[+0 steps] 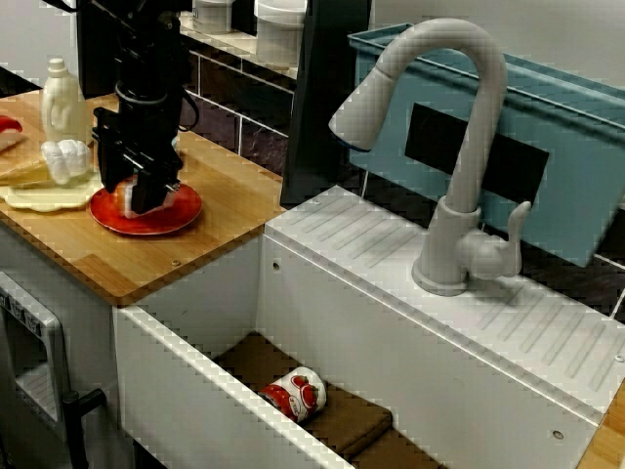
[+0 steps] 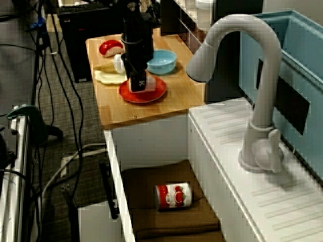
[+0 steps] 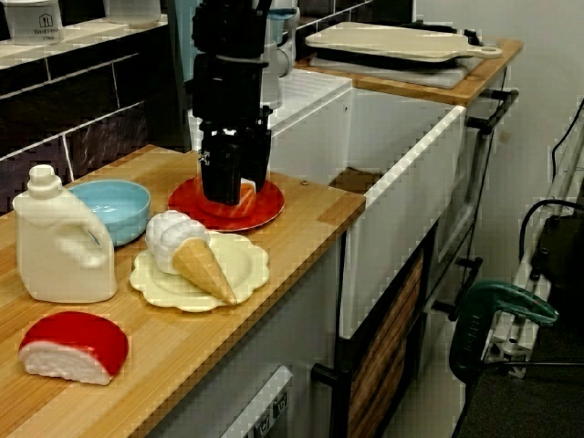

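The white sink (image 1: 186, 376) holds a brown cloth (image 2: 171, 222) with a tomato can (image 2: 173, 196) lying on its side on it. To the sink's side, on the wooden counter (image 2: 176, 98), stands a red plate (image 2: 154, 95). The gripper (image 1: 140, 200) points straight down onto the plate. A pale orange-and-white food piece (image 3: 245, 197) lies on the plate directly beneath it, between the jaws. Whether they pinch it I cannot tell. Nearby, a blue bowl (image 2: 164, 66) looks empty, and a cream plate (image 3: 246, 265) carries an ice-cream cone (image 3: 196, 260).

Red plate (image 1: 178, 219), blue bowl (image 2: 162, 61), white faucet (image 1: 459, 127)
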`<control>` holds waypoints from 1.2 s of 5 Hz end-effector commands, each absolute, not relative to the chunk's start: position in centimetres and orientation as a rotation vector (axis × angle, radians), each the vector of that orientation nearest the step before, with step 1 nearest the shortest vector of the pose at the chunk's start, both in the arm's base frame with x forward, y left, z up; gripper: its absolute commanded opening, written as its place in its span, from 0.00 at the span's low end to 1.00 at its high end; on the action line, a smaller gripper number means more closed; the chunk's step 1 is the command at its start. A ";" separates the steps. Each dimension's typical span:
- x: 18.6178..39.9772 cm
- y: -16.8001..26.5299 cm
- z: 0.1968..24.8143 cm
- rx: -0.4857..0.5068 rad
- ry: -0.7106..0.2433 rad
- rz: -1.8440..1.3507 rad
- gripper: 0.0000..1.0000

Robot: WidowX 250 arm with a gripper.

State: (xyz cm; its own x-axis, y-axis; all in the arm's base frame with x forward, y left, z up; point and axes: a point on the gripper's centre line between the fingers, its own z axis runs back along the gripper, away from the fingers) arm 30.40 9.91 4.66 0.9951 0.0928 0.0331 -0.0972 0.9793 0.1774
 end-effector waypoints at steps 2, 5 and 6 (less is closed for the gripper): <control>32.8 13.6 13.2 0.183 -0.167 0.176 0.00; 35.5 17.8 12.1 0.282 -0.252 0.276 0.00; 36.2 18.7 11.5 0.309 -0.249 0.287 0.00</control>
